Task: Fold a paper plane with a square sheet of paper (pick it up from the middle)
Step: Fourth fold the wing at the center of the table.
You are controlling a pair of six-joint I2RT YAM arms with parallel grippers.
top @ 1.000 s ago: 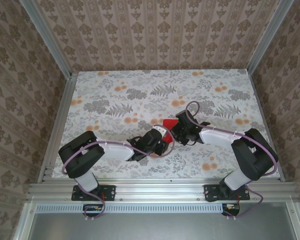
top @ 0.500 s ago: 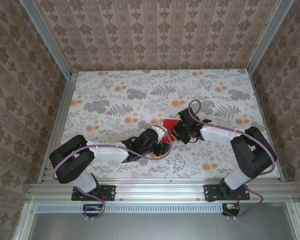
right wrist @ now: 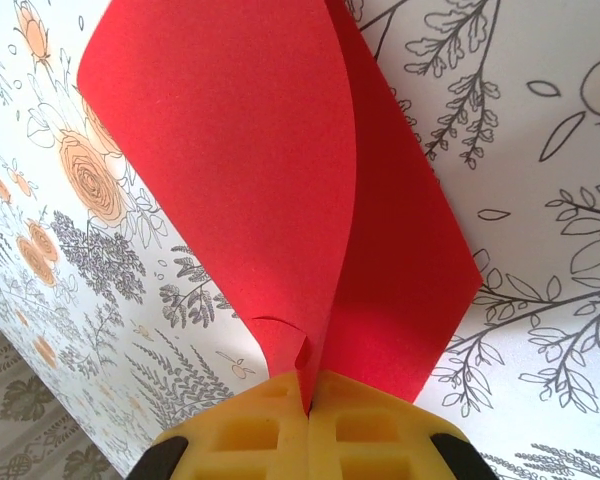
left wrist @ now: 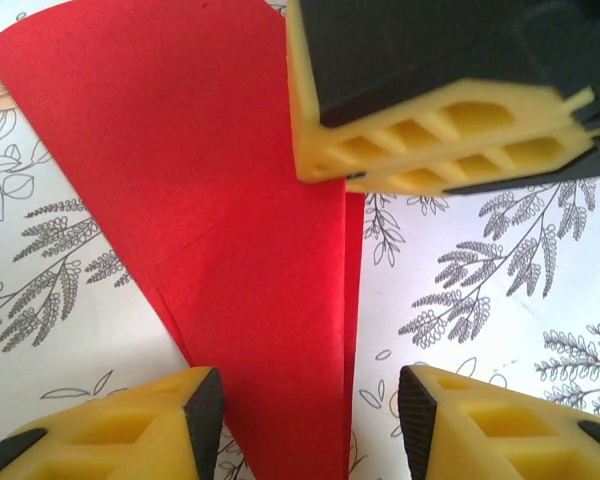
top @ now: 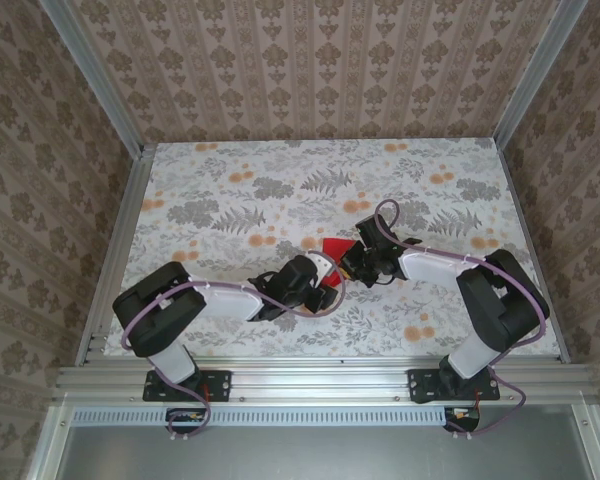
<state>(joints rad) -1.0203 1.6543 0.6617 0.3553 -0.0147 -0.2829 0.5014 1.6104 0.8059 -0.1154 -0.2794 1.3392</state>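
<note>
The sheet of paper [right wrist: 270, 170] is bright red and folded along a centre crease into a tapering, pointed shape. It is held up off the floral table. My right gripper [right wrist: 310, 398] is shut on its folded edge, with both flaps fanning out ahead of the yellow fingers. My left gripper [left wrist: 307, 425] is open and straddles the narrow lower part of the paper [left wrist: 270, 330], which lies nearer the left pad than the right one. The right gripper's fingers [left wrist: 440, 140] show just above it. From the top view, both grippers meet at the paper [top: 332, 246] at mid-table.
The table [top: 230, 190] has a grey and orange floral cover and is fenced by aluminium rails [top: 115, 260] and patterned walls. Both arms reach inward from their bases at the near edge, with cables looping over the wrists.
The left arm's elbow swung down to the left and came back. The right gripper stayed shut on the paper and shifted slightly left.
</note>
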